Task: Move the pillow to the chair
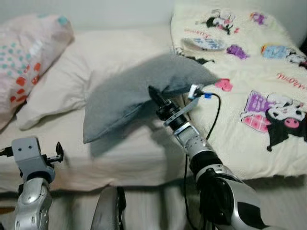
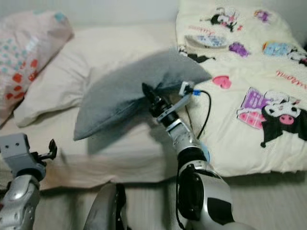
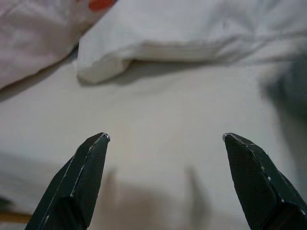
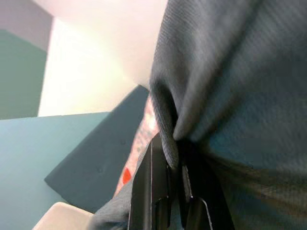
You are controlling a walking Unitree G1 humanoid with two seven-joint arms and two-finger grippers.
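The right tool (image 1: 154,94) pinches a fold along the near edge of the grey pillow (image 1: 139,91), its two black fingers pressed together with cloth bunched between them, as the right wrist view shows close up. Gripped at the edge, the pillow hangs tented above the bed (image 1: 120,143): its right end stays high near the tool, while its left corner droops toward the mattress, casting a shadow below. This looks like a lift meant to free it from the bedding before carrying.

The left tool (image 3: 163,143) hovers low at the near left, fingers spread wide over bare sheet, holding nothing; it seems kept clear of the work.

Beyond the grey pillow lies a white pillow (image 1: 62,81), and a spotted pillow (image 1: 29,57) sits far left. A cartoon-print blanket (image 1: 249,81) covers the right side.

Whether the drooping corner touches the sheet is hard to tell. A dark rounded shape (image 1: 108,211) at the near edge is cut off and cannot be identified.
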